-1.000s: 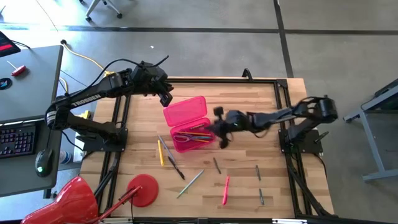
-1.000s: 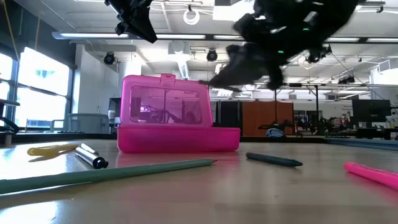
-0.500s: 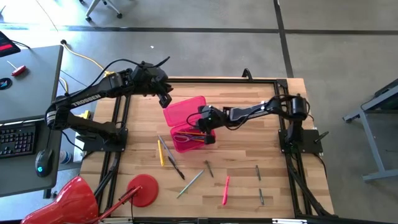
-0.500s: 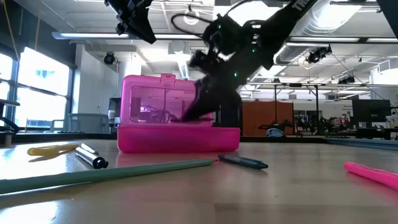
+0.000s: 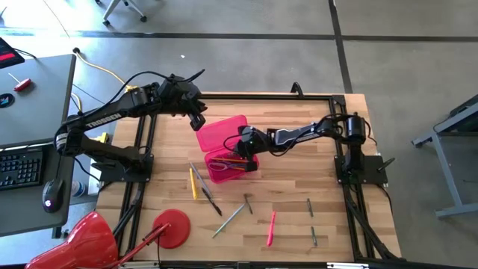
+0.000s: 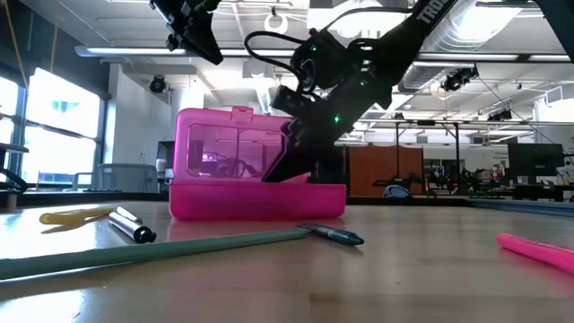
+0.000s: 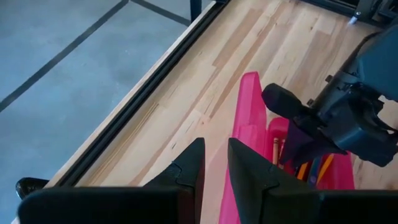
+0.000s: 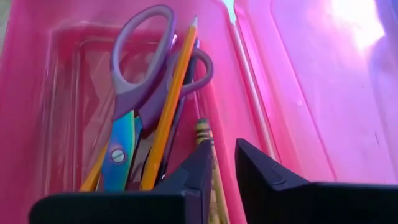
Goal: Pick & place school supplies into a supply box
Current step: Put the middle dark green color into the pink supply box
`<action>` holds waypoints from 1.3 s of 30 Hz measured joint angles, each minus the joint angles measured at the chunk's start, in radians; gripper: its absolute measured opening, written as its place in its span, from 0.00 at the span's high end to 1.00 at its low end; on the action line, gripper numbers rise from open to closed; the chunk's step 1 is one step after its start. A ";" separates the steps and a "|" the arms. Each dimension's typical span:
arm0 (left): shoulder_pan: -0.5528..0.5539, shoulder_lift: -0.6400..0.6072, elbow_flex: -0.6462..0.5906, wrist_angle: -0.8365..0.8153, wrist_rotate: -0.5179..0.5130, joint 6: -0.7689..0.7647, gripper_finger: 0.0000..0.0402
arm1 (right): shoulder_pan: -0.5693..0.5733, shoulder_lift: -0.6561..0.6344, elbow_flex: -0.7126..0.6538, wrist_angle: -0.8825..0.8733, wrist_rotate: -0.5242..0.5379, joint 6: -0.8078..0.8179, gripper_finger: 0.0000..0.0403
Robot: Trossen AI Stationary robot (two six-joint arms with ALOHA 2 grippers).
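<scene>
The pink supply box (image 5: 222, 133) stands open at the table's middle, its lid upright (image 6: 235, 144). Its tray holds purple-handled scissors (image 8: 134, 93), an orange pencil (image 8: 169, 99) and a dark pen. My right gripper (image 5: 243, 155) reaches slanting down into the tray (image 6: 274, 174), opening around a yellow pencil (image 8: 204, 140). My left gripper (image 5: 199, 113) hangs open and empty, high above the lid's far left corner (image 6: 203, 41). Loose pens and pencils lie on the table near the box. My right gripper (image 8: 224, 160) has the yellow pencil between its two parted fingers, across its shaft. The banded eraser end (image 8: 202, 129) sticks out past the fingers over the tray. The fingers come slanting down from the table's right. The finger bodies hide part of the pencil.
On the table lie a yellow pencil (image 5: 193, 183), a dark pen (image 5: 210, 200), a grey-green pencil (image 5: 228, 220), a dark pen (image 5: 247, 203), a pink pen (image 5: 270, 228) and two short dark ones (image 5: 311, 207). A red disc (image 5: 170, 226) lies at the near left.
My right gripper has gone toward the table's left, from beside the box to over its tray, and has come down into it. The dark pen near the box has slid along the table toward the left.
</scene>
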 joint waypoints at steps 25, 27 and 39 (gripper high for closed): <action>0.000 0.000 0.000 0.011 0.073 -0.005 0.75 | 0.399 -0.335 0.000 -0.838 0.167 1.059 0.82; 0.000 0.000 0.000 0.017 0.073 -0.005 0.75 | 0.485 -0.338 0.000 -0.951 0.117 1.211 0.82; 0.000 0.000 0.000 0.043 0.069 -0.045 0.75 | 0.948 -0.340 0.000 -1.037 0.044 2.031 0.82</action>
